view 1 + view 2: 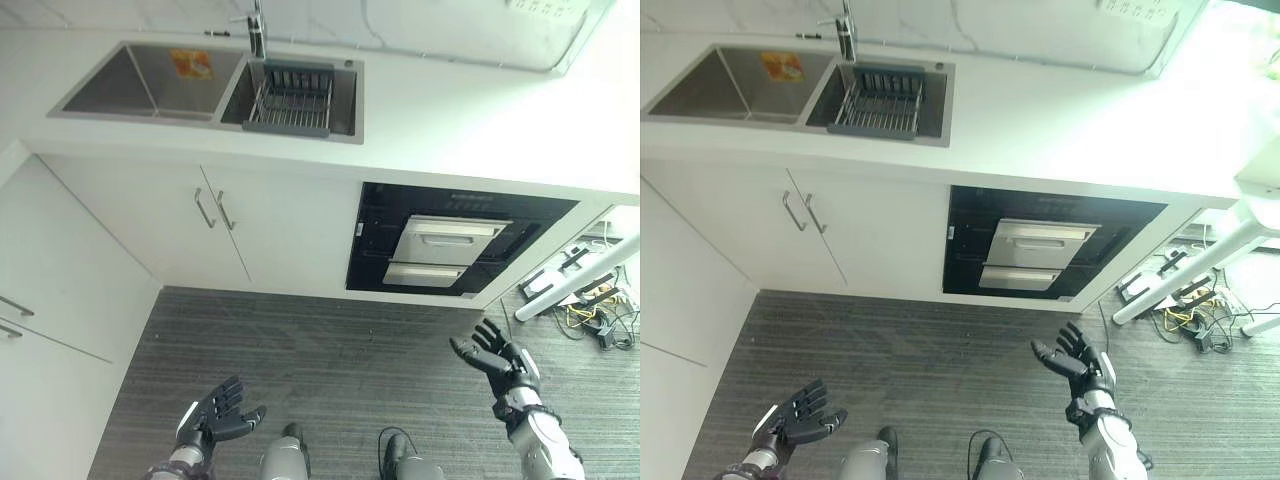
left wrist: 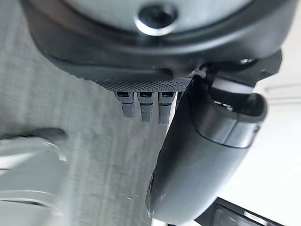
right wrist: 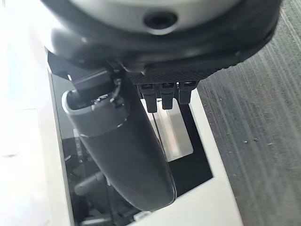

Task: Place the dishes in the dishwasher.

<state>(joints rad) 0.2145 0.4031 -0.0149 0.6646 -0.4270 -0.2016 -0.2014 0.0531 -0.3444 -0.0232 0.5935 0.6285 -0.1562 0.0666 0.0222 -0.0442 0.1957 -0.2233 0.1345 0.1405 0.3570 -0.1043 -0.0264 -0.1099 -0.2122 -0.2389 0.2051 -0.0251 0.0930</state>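
Both hands [image 1: 215, 415] [image 1: 497, 362] open above floor [image 1: 340, 350].

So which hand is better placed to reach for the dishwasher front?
Right. The right hand, open, hovers just below the dishwasher under the counter. The left hand, also open, sits lower and off toward the cabinet doors.

Head views: paired eyes looking steeply down from above, sharing the sink [image 1: 205, 88], dishwasher [image 1: 445, 250] and grey floor [image 1: 340, 360]. Wrist views: each close behind its own hand, looking along the fingers; left toward the floor, right toward the dishwasher front.
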